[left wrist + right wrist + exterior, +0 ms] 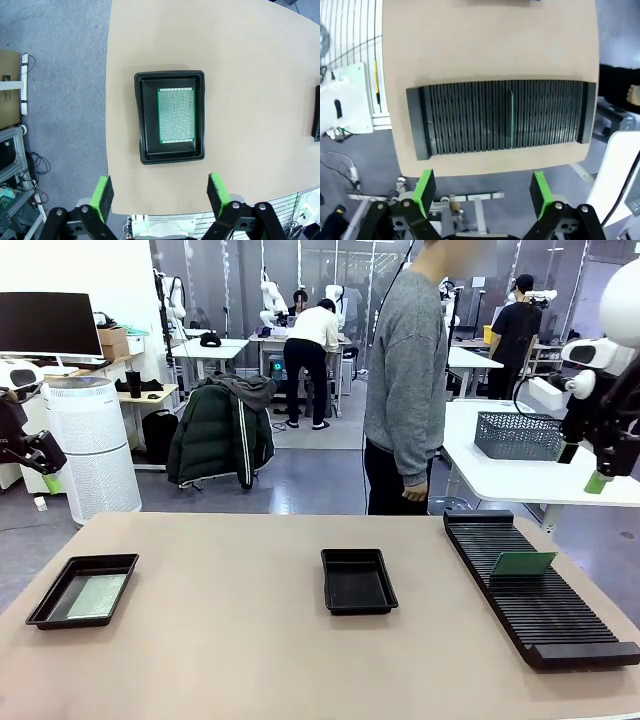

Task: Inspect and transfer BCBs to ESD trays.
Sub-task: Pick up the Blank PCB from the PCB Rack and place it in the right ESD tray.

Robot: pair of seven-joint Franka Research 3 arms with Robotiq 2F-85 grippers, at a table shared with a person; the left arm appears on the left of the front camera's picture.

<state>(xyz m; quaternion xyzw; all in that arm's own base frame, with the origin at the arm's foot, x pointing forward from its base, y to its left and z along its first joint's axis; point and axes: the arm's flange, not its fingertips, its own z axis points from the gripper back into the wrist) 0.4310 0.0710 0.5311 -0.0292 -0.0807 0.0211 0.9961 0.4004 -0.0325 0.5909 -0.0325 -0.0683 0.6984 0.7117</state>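
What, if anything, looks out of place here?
Nothing stands out. One BCB lies flat and square in the left ESD tray; another BCB stands slotted in the black rack; the middle ESD tray sits straight, undamaged.

Light: bright, even, overhead | shadows: faint | focus: right wrist view soft | distortion: table (485,45) edge bows at 9 o'clock there

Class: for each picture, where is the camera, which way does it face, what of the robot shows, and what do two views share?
Front view: robot's side, facing across the table to the person; left gripper, right gripper at the edges.
Left wrist view: looks down on an ESD tray holding a BCB; own open fingers.
Right wrist view: looks down on the slotted rack with a standing BCB; own open fingers.
Shared: front and left wrist, that tray; front and right wrist, the rack.
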